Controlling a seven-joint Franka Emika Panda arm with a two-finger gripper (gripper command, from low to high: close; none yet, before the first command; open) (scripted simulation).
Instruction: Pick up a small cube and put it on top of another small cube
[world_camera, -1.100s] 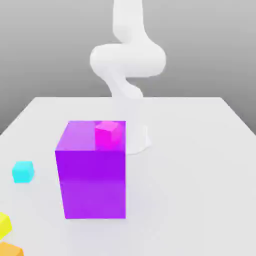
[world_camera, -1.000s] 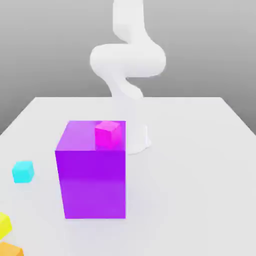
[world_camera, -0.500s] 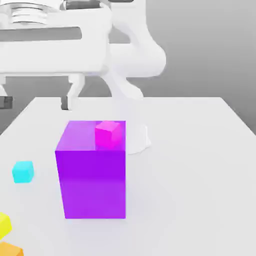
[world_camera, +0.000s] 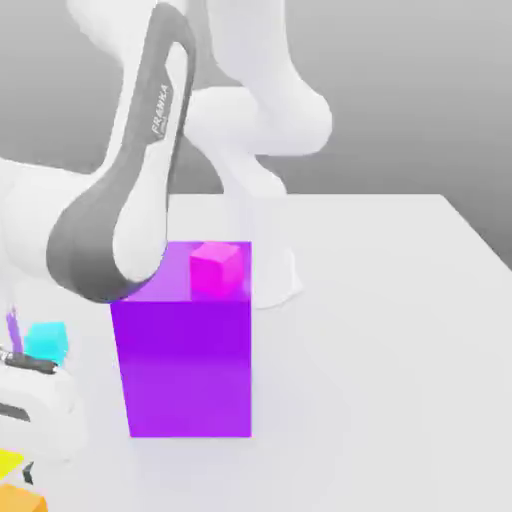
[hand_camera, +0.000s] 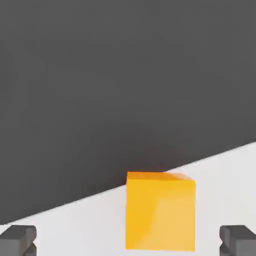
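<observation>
Fingertips of the tool stand apart flanking the orange cube, beside the yellow cube.

white Panda arm bent way over toward the exterior view's left, hand down low near the table, gripper wide open, dark fingertips well apart

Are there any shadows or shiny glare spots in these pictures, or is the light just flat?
Exterior view: soft, even light, a faint shadow around the big purple cube, no glare. Hand view: the orange cube shows a brighter top than front, and the background beyond the table edge is flat dark grey.
</observation>
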